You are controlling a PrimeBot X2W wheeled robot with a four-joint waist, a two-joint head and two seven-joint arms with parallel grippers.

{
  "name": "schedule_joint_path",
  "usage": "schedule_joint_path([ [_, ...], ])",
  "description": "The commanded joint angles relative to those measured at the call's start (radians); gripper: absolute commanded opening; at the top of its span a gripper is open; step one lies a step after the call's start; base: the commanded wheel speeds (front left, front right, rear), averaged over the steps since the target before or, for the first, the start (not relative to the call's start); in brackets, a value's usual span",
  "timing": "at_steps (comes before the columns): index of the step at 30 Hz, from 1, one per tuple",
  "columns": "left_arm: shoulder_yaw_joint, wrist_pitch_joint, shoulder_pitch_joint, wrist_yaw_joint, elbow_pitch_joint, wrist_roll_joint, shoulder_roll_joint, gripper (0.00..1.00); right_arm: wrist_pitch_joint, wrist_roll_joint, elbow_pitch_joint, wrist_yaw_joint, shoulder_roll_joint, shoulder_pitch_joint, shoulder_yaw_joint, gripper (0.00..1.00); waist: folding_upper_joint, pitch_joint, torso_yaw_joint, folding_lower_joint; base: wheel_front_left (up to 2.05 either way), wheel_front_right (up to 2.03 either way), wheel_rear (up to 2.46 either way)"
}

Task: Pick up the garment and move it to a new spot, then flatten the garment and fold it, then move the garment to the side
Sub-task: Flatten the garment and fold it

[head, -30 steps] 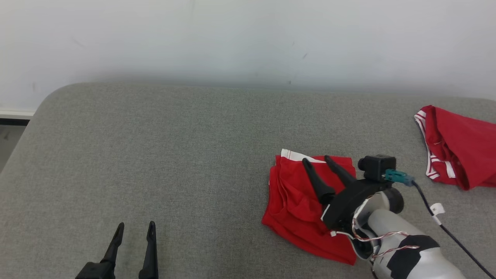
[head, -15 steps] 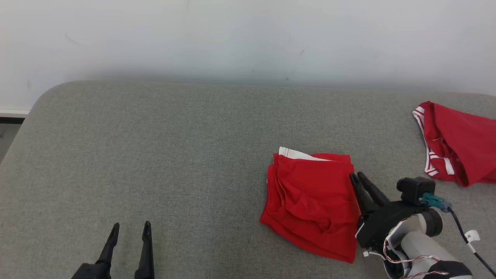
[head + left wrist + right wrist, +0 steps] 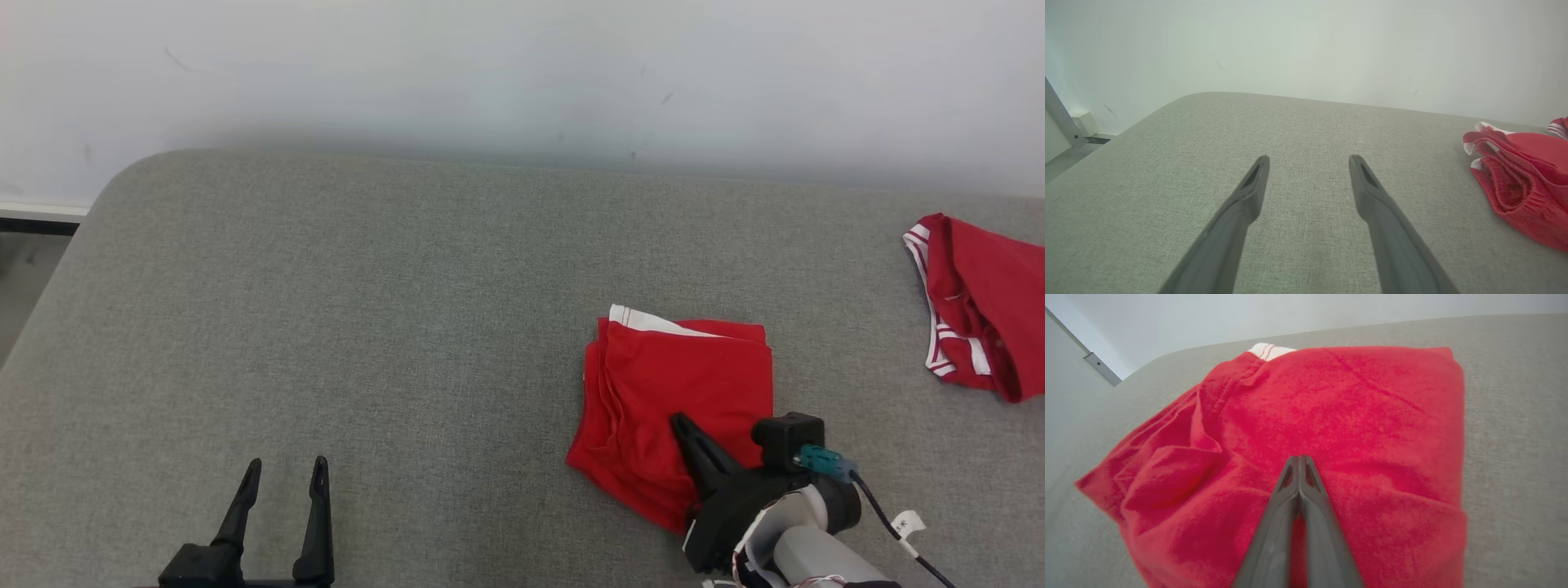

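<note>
My right gripper (image 3: 682,425) has its two fingers pressed together, tip against tip, as the right wrist view (image 3: 1299,459) shows. They lie low over the near part of the garment (image 3: 682,384). I cannot tell whether any cloth is caught between them.

The garment is red with a white band at its far left corner. It is folded into a rough square and rests on the grey cushion (image 3: 367,286), right of the middle and closer to the front edge than to the back. Its right side (image 3: 1355,400) looks smooth, while the left side is rumpled into several layered folds.

My left gripper (image 3: 283,474) hovers by the cushion's front edge, left of the middle and well apart from the garment. Its fingers (image 3: 1249,192) are spread wide with nothing between them. In the left wrist view the garment (image 3: 1523,192) sits off to the right.

A second red garment (image 3: 980,302) with white stripes lies bunched at the cushion's right edge. A pale wall (image 3: 522,73) rises behind the back edge.
</note>
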State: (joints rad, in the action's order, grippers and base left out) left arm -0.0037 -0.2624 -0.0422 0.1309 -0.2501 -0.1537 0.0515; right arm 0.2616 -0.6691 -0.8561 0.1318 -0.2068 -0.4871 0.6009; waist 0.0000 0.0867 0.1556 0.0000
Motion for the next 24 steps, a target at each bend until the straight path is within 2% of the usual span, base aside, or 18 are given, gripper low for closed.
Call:
schedule_joint_path([
  [1,-0.003,-0.002,-0.008,-0.001,-0.001,0.003,-0.002,1.0,0.004,0.012,0.001,-0.003,0.014,-0.005,0.007,0.0,0.0,0.004,0.006,0.0,0.0,0.0,0.0],
  [10,-0.008,-0.002,-0.013,-0.001,-0.006,-0.002,-0.002,1.0,0.004,0.037,0.029,-0.003,0.105,0.01,0.074,0.0,0.0,0.005,0.028,0.0,0.0,0.0,0.0],
  [15,-0.007,-0.002,-0.011,-0.001,-0.007,-0.004,-0.002,1.0,0.004,0.028,0.043,-0.003,0.124,0.019,0.09,0.0,0.0,0.003,0.029,0.0,0.0,0.0,0.0],
  [20,0.001,-0.002,0.0,-0.001,-0.003,-0.003,-0.002,1.0,0.004,0.03,0.088,-0.003,0.118,0.017,0.068,0.0,0.0,-0.003,0.016,0.0,0.0,0.0,0.0],
  [24,0.012,-0.002,0.009,-0.001,0.0,0.0,-0.002,1.0,0.004,0.066,0.189,-0.003,0.077,0.032,-0.008,0.0,0.0,-0.013,-0.005,0.0,0.0,0.0,0.0],
])
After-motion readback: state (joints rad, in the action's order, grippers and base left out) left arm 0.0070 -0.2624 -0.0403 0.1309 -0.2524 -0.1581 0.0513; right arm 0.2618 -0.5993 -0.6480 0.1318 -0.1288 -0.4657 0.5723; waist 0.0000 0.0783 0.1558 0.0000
